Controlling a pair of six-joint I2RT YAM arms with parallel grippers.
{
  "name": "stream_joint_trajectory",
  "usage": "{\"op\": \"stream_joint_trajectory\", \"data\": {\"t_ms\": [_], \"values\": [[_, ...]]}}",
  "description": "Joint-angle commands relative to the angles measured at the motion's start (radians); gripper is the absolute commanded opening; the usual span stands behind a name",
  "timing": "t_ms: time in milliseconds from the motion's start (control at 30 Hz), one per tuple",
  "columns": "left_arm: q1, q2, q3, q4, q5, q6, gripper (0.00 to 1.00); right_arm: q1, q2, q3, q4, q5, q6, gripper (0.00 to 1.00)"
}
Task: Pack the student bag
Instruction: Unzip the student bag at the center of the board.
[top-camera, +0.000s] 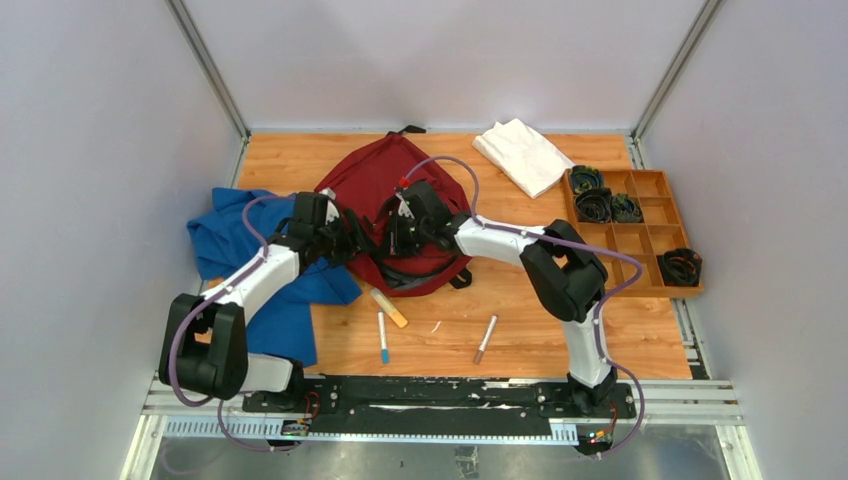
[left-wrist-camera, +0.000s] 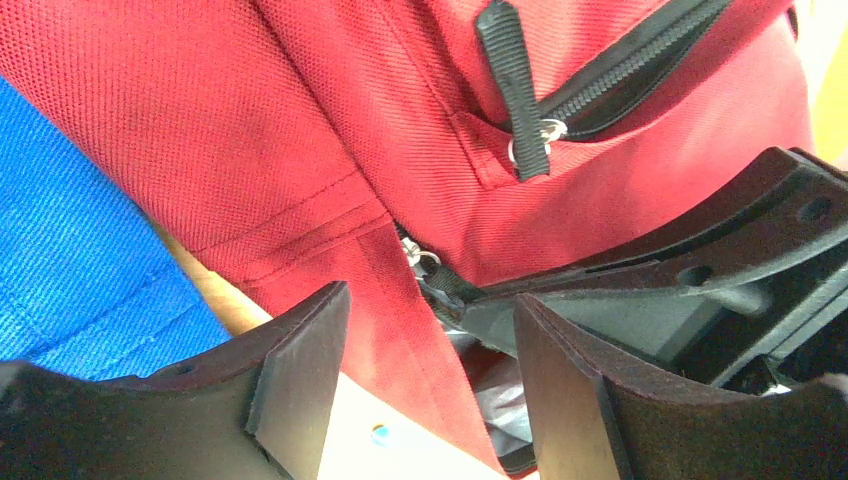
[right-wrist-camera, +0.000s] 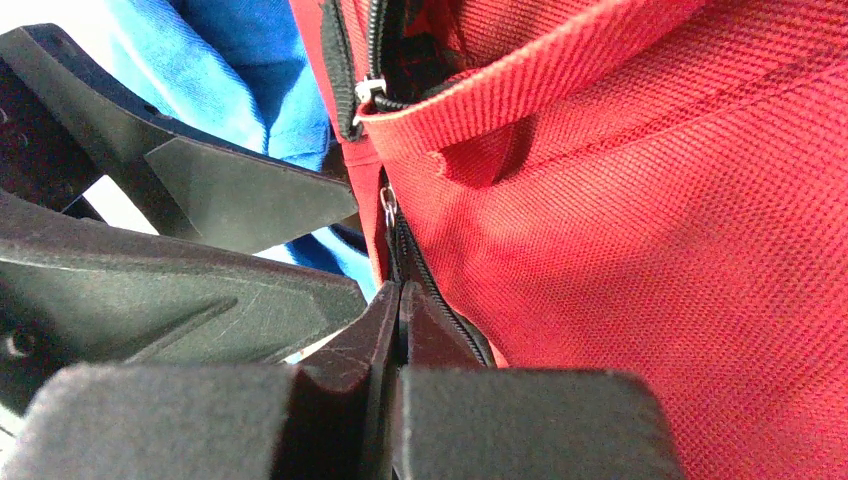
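Note:
The dark red student bag (top-camera: 385, 190) lies in the middle of the table, its near edge between both grippers. My left gripper (top-camera: 352, 240) is open at the bag's left near edge. In the left wrist view its jaws (left-wrist-camera: 430, 300) stand either side of a red fabric flap of the bag (left-wrist-camera: 300, 120), with grey lining showing behind. My right gripper (top-camera: 402, 232) is shut at the bag's zipper; in the right wrist view its jaws (right-wrist-camera: 400, 292) pinch the black zipper pull below the silver ring (right-wrist-camera: 388, 207) on the bag (right-wrist-camera: 650, 250).
A blue garment (top-camera: 230, 240) lies under the left arm. A white folded cloth (top-camera: 522, 155) lies at the back right. An orange compartment tray (top-camera: 625, 265) with black items stands at the right. Three markers (top-camera: 383, 337) (top-camera: 485, 338) (top-camera: 390, 306) lie in front of the bag.

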Motion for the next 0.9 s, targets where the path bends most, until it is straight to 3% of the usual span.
{"op": "stream_joint_trajectory", "data": {"t_ms": [0, 200, 533, 700, 867], "values": [[0.008, -0.030, 0.012, 0.013, 0.006, -0.037, 0.67, -0.011, -0.042, -0.004, 0.008, 0.005, -0.024, 0.00], [0.022, 0.004, 0.018, 0.019, -0.062, -0.116, 0.62, -0.009, -0.052, -0.002, 0.008, 0.004, -0.028, 0.00], [0.032, 0.114, 0.033, 0.109, -0.021, -0.171, 0.58, 0.022, -0.082, -0.007, 0.013, -0.010, -0.043, 0.00], [0.032, 0.129, 0.049, 0.106, -0.040, -0.168, 0.45, 0.044, -0.095, -0.015, 0.012, -0.015, -0.048, 0.00], [0.037, 0.143, 0.073, 0.082, -0.058, -0.153, 0.18, 0.053, -0.117, -0.040, 0.012, -0.011, -0.048, 0.00]]}}
